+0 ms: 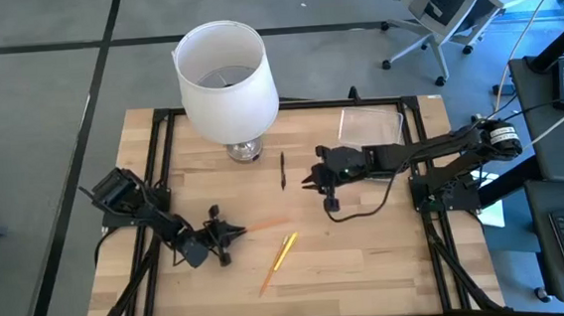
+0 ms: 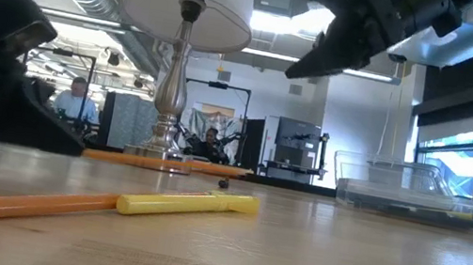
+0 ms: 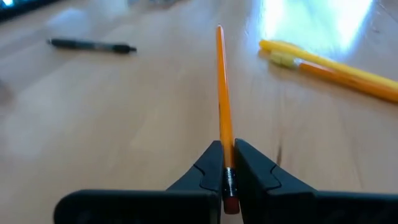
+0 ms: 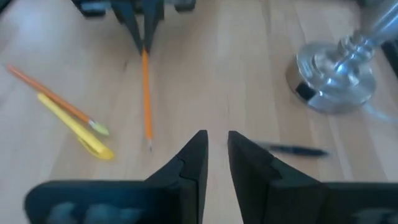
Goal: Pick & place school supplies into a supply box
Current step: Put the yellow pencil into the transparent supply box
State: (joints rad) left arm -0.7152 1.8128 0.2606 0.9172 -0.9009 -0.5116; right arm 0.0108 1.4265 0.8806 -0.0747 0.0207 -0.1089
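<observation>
My left gripper [image 3: 227,149] sits near the table's front left [image 1: 236,233], shut on an orange pencil [image 1: 267,224] that points away from it toward the right. A yellow pen [image 1: 286,245] and an orange pencil [image 1: 268,276] lie together on the wood nearer the front edge. A black pen [image 1: 283,170] lies beside the lamp base. The clear supply box [image 1: 371,127] stands at the back right, with a few pens in it [image 2: 414,210]. My right gripper [image 4: 217,140] hovers above the table's middle [image 1: 311,184], slightly open, with nothing between its fingers. My left gripper pinches the orange pencil between its two fingers just ahead of the eraser end [image 3: 226,163]; the eraser [image 3: 230,202] sticks out behind them. The fingers come nearly level from the table's left and lie along the pencil. The pencil runs straight out ahead, low over the wood.
A lamp with a large white shade [image 1: 226,72] stands on a metal base [image 1: 245,151] at the back middle, near the black pen. The black table frame [image 1: 160,122] runs along the edges. People [image 2: 77,98] sit in the room beyond.
</observation>
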